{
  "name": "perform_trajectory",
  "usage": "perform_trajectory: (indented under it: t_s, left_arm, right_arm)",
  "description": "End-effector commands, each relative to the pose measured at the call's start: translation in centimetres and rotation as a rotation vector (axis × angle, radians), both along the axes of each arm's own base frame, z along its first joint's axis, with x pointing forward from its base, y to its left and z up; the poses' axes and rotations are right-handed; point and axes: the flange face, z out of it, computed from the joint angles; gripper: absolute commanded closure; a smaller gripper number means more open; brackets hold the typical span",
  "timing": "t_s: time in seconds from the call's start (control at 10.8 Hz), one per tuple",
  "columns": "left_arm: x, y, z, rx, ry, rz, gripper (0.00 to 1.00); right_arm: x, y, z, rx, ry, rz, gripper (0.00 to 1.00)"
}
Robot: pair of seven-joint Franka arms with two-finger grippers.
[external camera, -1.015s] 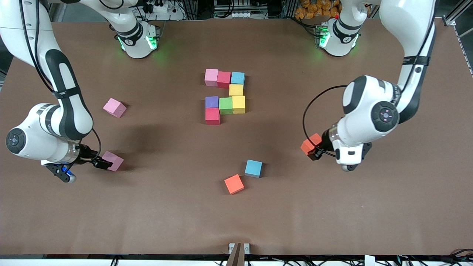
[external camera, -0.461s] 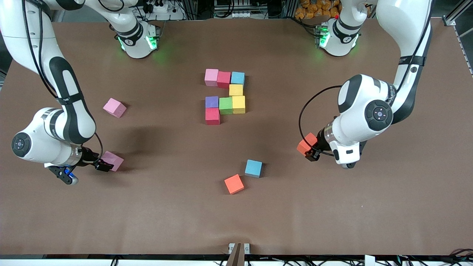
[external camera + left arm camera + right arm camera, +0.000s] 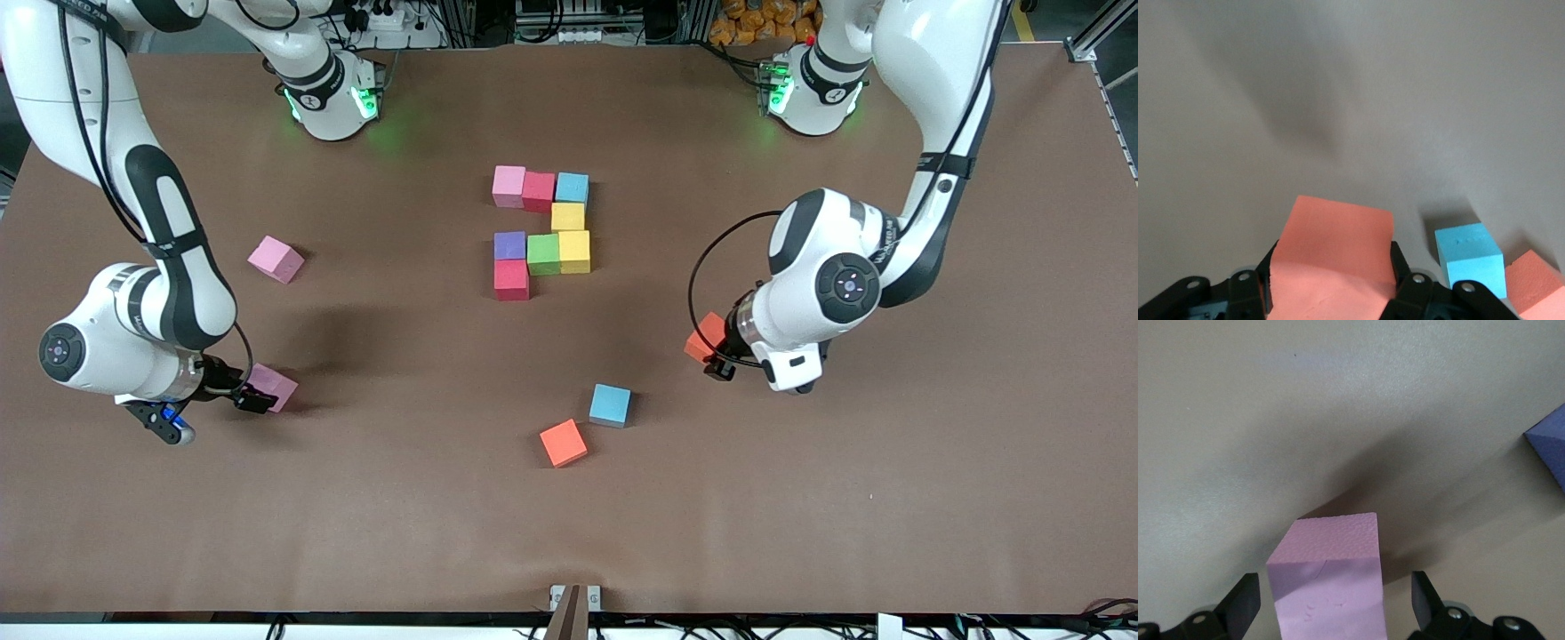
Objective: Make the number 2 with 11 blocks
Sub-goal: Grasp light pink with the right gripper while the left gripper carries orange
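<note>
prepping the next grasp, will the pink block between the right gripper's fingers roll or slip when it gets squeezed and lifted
Rolling looks unlikely: the pink block is a flat-faced cube resting flat on the table. Its matte, slightly grainy faces probably give the open right gripper good friction. It looks like light foam, so it may dent slightly.

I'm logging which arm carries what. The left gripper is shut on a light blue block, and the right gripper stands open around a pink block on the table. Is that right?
Not quite: the left gripper is shut on an orange block, not a light blue one, as the left wrist view shows. The light blue block lies loose on the table. The right gripper does stand open around a pink block.
</note>
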Motion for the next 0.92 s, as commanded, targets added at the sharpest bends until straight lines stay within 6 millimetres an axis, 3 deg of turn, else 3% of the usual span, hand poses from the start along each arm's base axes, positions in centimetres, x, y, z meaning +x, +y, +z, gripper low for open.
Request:
perform_trajectory:
  t_s: [0.0,0.09,0.28,0.46,0.65,0.83]
  left_arm:
    - [-0.1,-3.0,-1.6,-0.041,-0.009,0.042,1.00]
    - [-0.8,-4.9,-1.5,-0.049,-0.032,0.033,1.00]
    - [-2.0,-7.8,-1.9,-0.053,-0.045,0.060,1.00]
    - [-3.2,-10.0,-1.8,-0.055,-0.052,0.075,1.00]
    - [-4.3,-12.4,-2.0,-0.071,-0.078,0.105,1.00]
    - [-4.9,-13.6,-2.4,-0.078,-0.091,0.102,1.00]
  right_arm:
    - [0.3,0.1,-1.0,0.003,0.009,-0.010,0.00]
    - [0.3,0.3,-1.1,0.003,0.011,-0.006,0.07]
    - [0.3,0.6,-1.2,0.004,0.014,-0.003,0.40]
    - [0.4,0.9,-0.8,0.003,0.009,0.006,0.62]
    - [0.9,2.1,1.1,-0.005,-0.019,0.028,0.68]
    - [0.7,2.6,7.0,-0.030,-0.067,0.098,0.66]
